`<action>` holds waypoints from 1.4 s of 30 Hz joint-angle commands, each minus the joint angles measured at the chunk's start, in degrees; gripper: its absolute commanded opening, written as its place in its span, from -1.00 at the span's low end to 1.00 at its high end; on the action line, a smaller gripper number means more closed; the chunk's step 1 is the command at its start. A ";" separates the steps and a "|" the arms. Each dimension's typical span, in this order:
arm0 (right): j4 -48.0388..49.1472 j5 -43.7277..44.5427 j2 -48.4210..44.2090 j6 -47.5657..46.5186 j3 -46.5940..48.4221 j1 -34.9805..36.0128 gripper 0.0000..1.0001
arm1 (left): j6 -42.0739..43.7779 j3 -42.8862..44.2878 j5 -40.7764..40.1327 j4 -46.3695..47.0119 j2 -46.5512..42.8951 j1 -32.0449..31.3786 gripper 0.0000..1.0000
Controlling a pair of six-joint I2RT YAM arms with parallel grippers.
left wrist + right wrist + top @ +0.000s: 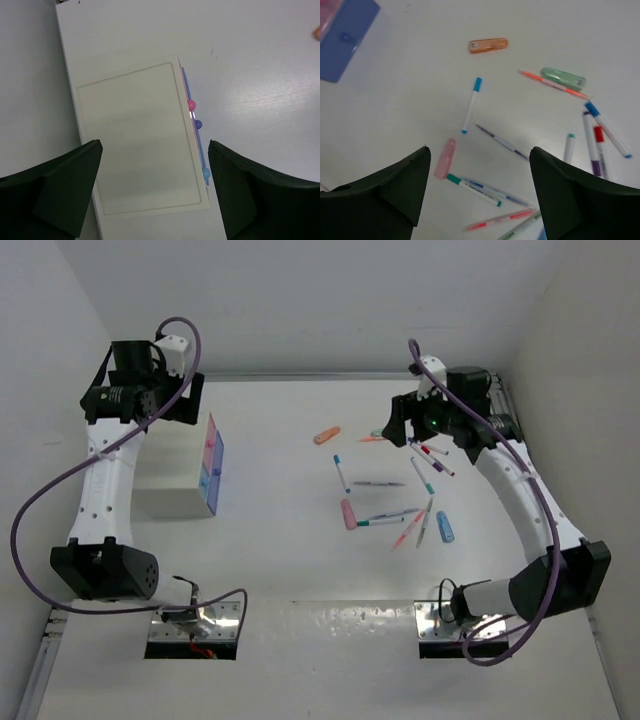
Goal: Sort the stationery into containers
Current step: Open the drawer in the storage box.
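Hovering over scattered pens [471, 105], right pincer [480, 149], open and empty, must move left to open a cabinet drawer first; left pincer [155, 142] likewise open, empty

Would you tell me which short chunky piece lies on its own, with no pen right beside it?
The orange piece, alone on the side towards the cabinet; the pink piece, the green piece and the blue piece each have pens close alongside.
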 commanded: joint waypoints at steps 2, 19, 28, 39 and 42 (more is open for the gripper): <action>3.51 -8.18 5.88 8.15 4.59 5.22 0.54 | 4.35 0.94 1.82 -2.06 -3.70 1.52 0.83; 33.37 -24.83 43.04 50.44 22.70 24.91 0.04 | 9.18 -6.62 7.97 -10.32 -7.58 10.67 0.22; 53.69 -23.69 57.99 69.43 28.42 31.51 -0.19 | 11.56 -13.56 10.97 -8.04 -3.80 11.37 -0.10; 59.24 -21.48 62.23 74.63 30.88 34.94 0.04 | 11.38 -18.83 16.76 -4.35 0.77 15.24 -0.19; 61.17 -21.66 62.76 76.38 30.00 35.81 0.06 | 11.30 -19.71 17.29 -3.38 1.30 15.59 -0.20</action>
